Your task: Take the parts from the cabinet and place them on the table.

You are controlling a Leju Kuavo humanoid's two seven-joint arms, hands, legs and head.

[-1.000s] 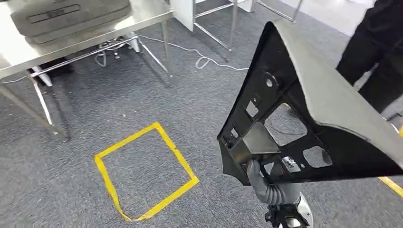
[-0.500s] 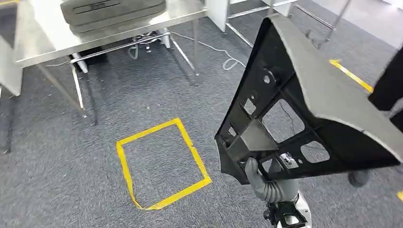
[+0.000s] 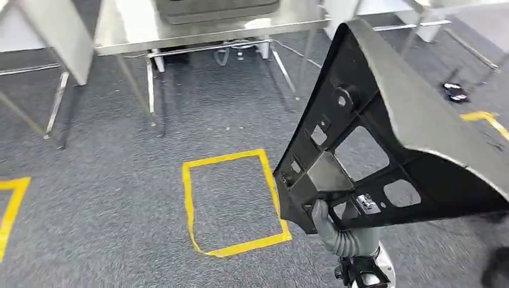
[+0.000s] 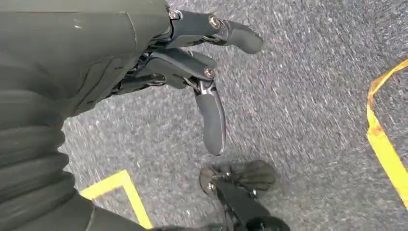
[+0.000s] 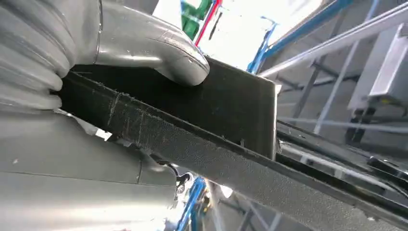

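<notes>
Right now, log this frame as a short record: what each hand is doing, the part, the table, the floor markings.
right hand: grips the black panel part at its lower corner, thumb pressed on the edge
left hand: holds nothing, fingers apart, hanging over the grey carpet
part: raised, tilted, ribbed inner face with cut-outs towards the camera
table: steel, ahead, with another grey part on it
floor: yellow tape square
</notes>
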